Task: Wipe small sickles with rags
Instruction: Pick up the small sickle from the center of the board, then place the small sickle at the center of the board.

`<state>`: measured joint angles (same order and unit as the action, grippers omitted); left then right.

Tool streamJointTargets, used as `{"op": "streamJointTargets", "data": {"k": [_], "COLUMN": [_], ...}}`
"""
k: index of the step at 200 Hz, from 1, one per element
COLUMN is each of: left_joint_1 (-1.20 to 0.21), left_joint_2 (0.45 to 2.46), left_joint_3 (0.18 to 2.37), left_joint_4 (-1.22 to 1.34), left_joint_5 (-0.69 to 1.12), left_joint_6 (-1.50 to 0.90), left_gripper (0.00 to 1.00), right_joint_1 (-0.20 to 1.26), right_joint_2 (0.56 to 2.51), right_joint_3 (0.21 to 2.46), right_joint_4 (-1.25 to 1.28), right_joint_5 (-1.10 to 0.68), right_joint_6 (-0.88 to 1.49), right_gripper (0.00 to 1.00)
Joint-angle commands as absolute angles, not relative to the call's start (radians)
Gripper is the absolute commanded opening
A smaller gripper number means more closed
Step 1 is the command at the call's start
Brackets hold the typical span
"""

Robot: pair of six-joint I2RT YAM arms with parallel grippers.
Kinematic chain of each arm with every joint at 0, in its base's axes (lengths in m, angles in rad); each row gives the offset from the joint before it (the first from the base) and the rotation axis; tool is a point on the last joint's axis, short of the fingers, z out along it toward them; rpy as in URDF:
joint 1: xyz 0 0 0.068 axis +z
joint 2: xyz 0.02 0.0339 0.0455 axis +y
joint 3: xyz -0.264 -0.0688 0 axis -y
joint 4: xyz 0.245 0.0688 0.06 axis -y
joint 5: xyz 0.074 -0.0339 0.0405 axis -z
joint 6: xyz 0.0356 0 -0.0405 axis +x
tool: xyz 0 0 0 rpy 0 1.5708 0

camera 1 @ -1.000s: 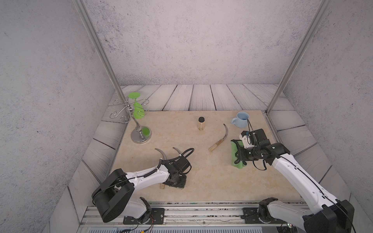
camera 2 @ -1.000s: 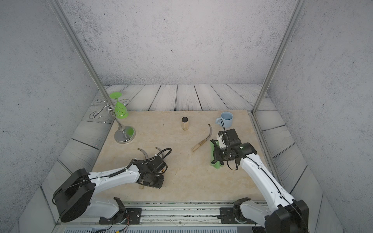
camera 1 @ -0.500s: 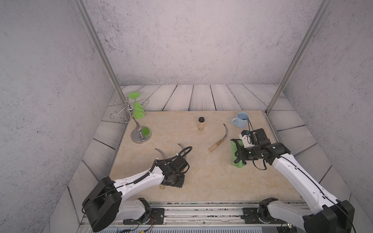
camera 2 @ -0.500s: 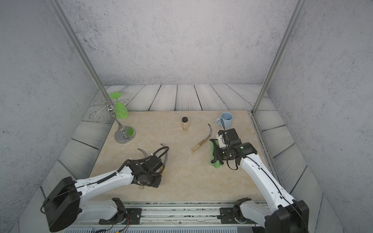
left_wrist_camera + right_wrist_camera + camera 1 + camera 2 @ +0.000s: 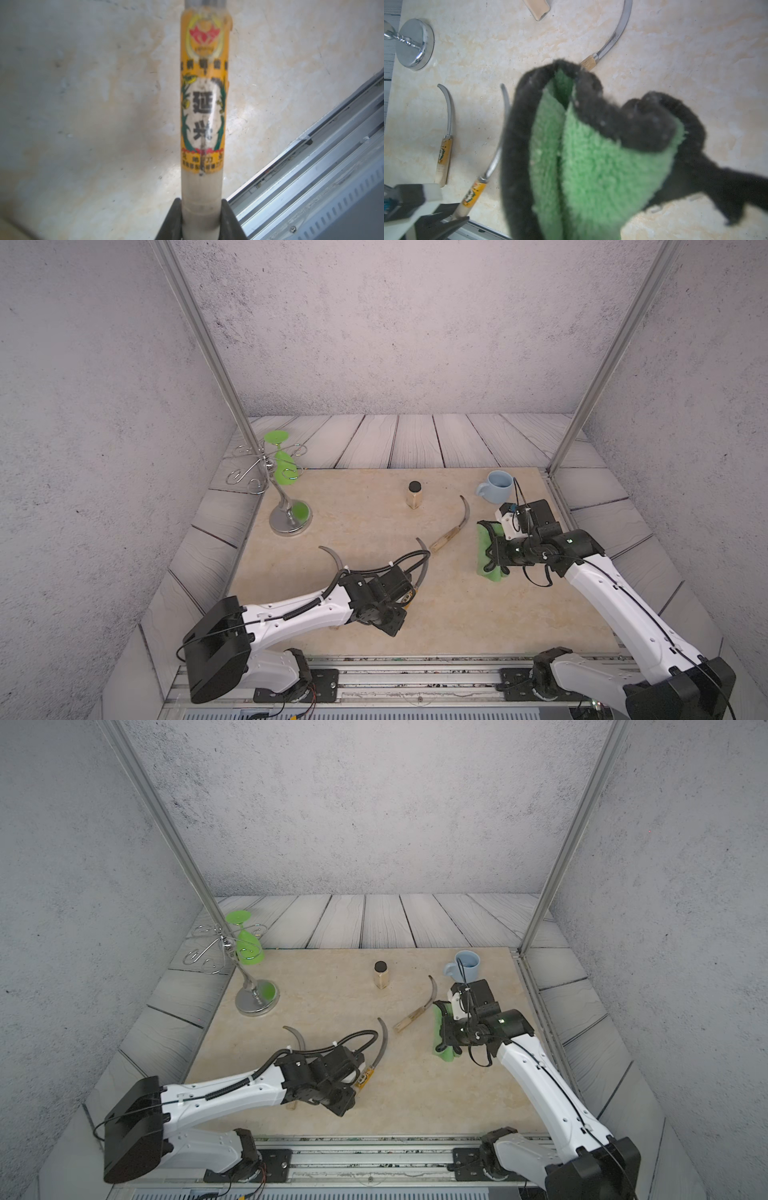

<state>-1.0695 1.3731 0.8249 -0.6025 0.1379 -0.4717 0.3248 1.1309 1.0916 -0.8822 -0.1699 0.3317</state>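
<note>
My left end effector [image 5: 201, 207] is pinched on the handle of a sickle [image 5: 202, 182], near the front of the surface [image 5: 457, 614]. Its yellow label [image 5: 202, 104] shows a red flower and blurry black Chinese writing. My right end effector [image 5: 494, 556] holds the green rag [image 5: 581, 166].

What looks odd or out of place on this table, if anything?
Nothing is spilled or broken. The only oddities: the yellow label on the sickle handle that the left gripper clamps is scuffed, with a dark split near one end, and the green goblet hangs upside down from a wire rack.
</note>
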Motion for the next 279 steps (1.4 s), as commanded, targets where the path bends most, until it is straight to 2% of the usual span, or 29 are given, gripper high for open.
{"op": "streamJointTargets", "data": {"k": [1,41,91,210,265,279], "left_joint_1": [-1.091,-1.131,-1.141,-1.095,-1.071,-1.067], "left_joint_2": [1.464,1.673,1.844,2.038,2.072,2.070], "left_joint_3": [0.901,1.051,1.179,1.402,1.405,1.396], "left_joint_4": [-0.509,-0.494,-0.509,-0.567,-0.530,-0.524], "left_joint_5": [0.193,0.228,0.229,0.228,0.217,0.212], "left_joint_6": [-0.371,-0.252,-0.223,-0.242,-0.273,-0.278], "left_gripper": [0.00,0.00,0.00,0.00,0.00,0.11], "right_joint_1": [0.324,0.322,0.322,0.321,0.322,0.322], "right_joint_2": [1.090,1.082,1.093,1.093,1.110,1.115], "right_joint_3": [1.127,1.133,1.107,1.067,1.067,1.069], "right_joint_4": [-0.939,-0.959,-0.955,-0.953,-0.962,-0.963], "right_joint_5": [-0.132,-0.122,-0.136,-0.135,-0.136,-0.136], "right_joint_6": [0.339,0.340,0.347,0.374,0.370,0.369], "right_gripper": [0.24,0.24,0.24,0.25,0.25,0.25]}}
